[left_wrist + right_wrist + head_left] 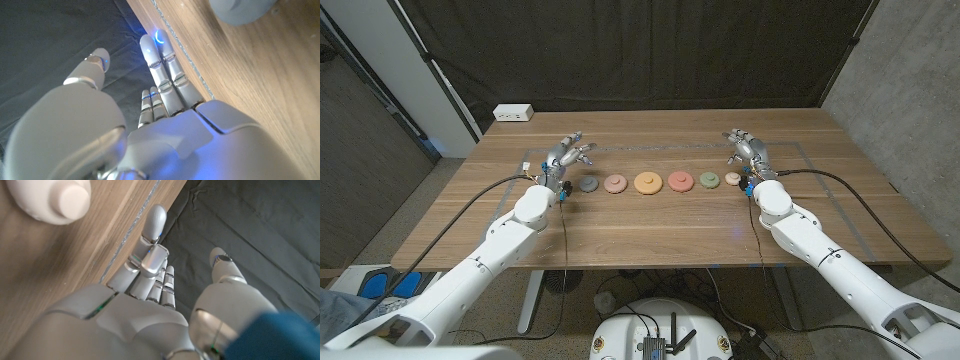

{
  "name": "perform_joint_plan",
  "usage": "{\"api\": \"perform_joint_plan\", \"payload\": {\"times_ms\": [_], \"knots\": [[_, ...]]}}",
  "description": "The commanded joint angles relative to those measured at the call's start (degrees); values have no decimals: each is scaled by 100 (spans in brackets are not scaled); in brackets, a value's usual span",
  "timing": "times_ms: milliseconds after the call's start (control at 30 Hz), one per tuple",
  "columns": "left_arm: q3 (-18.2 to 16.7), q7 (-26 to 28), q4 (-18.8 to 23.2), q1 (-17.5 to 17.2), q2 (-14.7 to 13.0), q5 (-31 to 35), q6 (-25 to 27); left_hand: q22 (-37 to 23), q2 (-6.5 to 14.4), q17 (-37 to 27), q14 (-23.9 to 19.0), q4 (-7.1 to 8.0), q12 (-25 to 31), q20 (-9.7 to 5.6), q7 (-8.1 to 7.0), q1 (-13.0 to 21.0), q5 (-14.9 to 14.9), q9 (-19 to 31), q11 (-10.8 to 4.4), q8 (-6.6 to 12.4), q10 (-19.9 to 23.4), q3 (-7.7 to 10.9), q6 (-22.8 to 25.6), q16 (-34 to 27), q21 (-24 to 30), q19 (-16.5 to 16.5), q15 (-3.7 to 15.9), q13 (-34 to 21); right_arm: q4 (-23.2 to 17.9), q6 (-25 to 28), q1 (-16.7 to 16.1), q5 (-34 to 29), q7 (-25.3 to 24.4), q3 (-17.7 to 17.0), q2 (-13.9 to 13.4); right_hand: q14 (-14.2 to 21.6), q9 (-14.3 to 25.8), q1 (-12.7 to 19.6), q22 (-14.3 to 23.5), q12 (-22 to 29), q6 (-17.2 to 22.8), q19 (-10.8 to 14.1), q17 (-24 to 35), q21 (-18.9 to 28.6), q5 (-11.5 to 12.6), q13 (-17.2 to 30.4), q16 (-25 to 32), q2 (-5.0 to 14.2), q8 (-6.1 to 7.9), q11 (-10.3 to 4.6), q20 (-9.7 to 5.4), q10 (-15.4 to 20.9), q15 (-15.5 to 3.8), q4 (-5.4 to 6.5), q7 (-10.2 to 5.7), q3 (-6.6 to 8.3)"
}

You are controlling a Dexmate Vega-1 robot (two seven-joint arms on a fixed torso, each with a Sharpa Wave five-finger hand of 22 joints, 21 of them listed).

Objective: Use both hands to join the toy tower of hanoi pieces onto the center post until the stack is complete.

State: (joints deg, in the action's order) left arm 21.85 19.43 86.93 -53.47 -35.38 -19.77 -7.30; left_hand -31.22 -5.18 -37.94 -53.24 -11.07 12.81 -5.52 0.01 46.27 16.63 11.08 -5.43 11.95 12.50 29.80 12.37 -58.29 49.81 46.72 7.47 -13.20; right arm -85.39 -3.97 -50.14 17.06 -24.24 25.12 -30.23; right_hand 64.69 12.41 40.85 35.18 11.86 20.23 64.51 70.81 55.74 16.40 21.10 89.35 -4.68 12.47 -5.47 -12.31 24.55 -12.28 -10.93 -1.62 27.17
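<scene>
Tower of Hanoi pieces: six discs in a row across the middle of the wooden table (pixel 650 230), from grey disc (pixel 588 184) through orange disc (pixel 647 183) to cream disc (pixel 733 179). Left hand (pixel 565 158) beside the grey end, fingers spread, holding nothing. Right hand (pixel 745 150) beside the cream end, fingers partly curled, likewise empty.

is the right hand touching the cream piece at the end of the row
Apart. The right wrist view shows bare wood between the right hand and the cream piece.
</scene>
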Motion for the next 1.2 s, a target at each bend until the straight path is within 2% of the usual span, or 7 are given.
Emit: {"api": "perform_joint_plan", "payload": {"times_ms": [33, 200, 367, 533, 667, 800, 1200], "knots": [[28, 435, 323, -77, -159, 473, 422, -20, -16, 9, -81, -9, 30, -318, 2, 196, 40, 26, 13, 20, 93, -21, 59, -70, 71, 47, 503, -21, -392, 523, -31, -393, -278, 93, -179, -40, 40, 173, -5, -15, -43, -62, 8, 25, 45, 23, 24, -42, -12, -45, -27, -28, -4, 3, -29, 66], [180, 1029, 755, -113, -332, 1200, 1224, -27, -42, 22, -139, 32, 40, -317, -8, 322, 44, 33, 21, 51, 137, -81, 147, -147, 139, 67, 498, -37, -554, 825, -3, -641, -351, 172, -301, -125, 54, 298, -55, -29, -34, -116, -37, -5, 40, 35, -31, -81, 5, 7, -23, -95, -4, 22, -61, 94], [277, 1197, 990, -125, -463, 1612, 1666, -33, -41, 48, -157, 70, 47, -308, 13, 348, 41, 38, 36, 49, 168, -135, 154, -179, 176, 58, 493, -47, -756, 1141, 19, -964, -391, 288, -464, -164, 63, 349, -98, -48, -7, -150, -37, -30, 36, 43, -47, -99, 21, 54, -20, -173, -2, 43, -66, 103], [299, 1280, 1091, -138, -501, 1814, 1864, -36, -43, 62, -173, 93, 48, -319, 1, 351, 37, 41, 25, 57, 180, -180, 182, -207, 205, 60, 490, -53, -895, 1312, 12, -1252, -478, 365, -552, -295, 70, 417, -168, -61, -91, -198, -82, -64, 25, 58, -128, -125, -6, 77, -17, -269, -2, 71, -119, 113], [273, 1384, 1070, -154, -432, 1864, 1830, -38, -41, 78, -178, 102, 41, -326, 7, 361, 36, 43, 14, 45, 169, -206, 158, -220, 227, 67, 492, -58, -913, 1325, 11, -1414, -562, 397, -540, -412, 80, 485, -235, -44, -60, -256, -99, -93, 10, 77, -187, -132, 15, 31, -14, -298, -2, 93, -311, 125], [340, 1487, 1100, -125, -451, 2106, 1963, -44, -26, 55, -279, 125, 34, -445, 8, 391, 34, 47, 17, 27, 167, -280, 131, -332, 311, 144, 496, -71, -1000, 1487, 30, -1652, -637, 467, -562, -534, 86, 516, -275, -42, -43, -317, -153, -120, -2, 88, -274, -134, 25, 25, -11, -331, -3, 104, -324, 128], [527, 1635, 1201, -81, -522, 2718, 2401, -49, -23, 61, -337, 133, 45, -500, 2, 433, 33, 50, 23, 20, 215, -361, 131, -419, 392, 187, 501, -86, -1227, 1892, 70, -2181, -642, 622, -672, -797, 95, 641, -340, 7, -112, -434, -196, -104, -50, 148, -441, -98, 11, -68, -4, -342, -12, 135, -263, 135]]}}
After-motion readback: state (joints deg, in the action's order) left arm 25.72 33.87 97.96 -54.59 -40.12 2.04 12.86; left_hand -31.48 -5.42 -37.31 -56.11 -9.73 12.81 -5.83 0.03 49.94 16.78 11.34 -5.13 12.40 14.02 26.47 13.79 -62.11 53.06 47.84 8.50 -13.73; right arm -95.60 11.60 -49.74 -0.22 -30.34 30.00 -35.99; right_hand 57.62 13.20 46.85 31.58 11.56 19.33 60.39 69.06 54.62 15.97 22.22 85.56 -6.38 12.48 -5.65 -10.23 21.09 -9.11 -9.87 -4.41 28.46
